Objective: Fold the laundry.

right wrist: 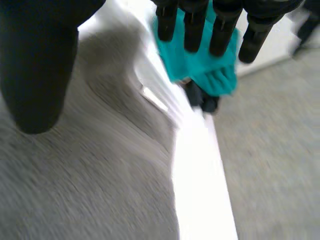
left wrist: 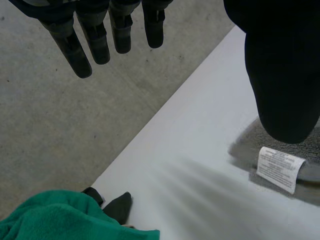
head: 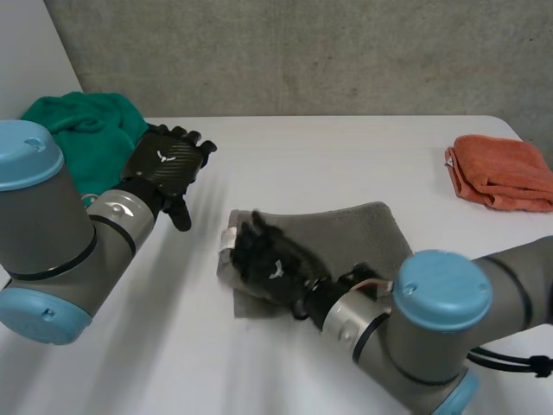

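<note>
A grey towel [head: 354,233] lies folded in the middle of the white table, a white label [left wrist: 279,168] at its left edge. My right hand [head: 272,264] hovers open over that left end, fingers [right wrist: 192,25] straight and the thumb apart, with the towel [right wrist: 100,175] under the palm and nothing held. My left hand [head: 168,164] is open above the table to the left of the towel, its fingers [left wrist: 95,35] straight and empty. A green cloth [head: 86,130] is bunched at the table's far left corner.
An orange cloth [head: 501,171] lies folded at the far right. A small dark item [left wrist: 117,205] sits beside the green cloth [left wrist: 65,220]. The table edge [left wrist: 165,115] runs close past the left hand, with grey floor beyond.
</note>
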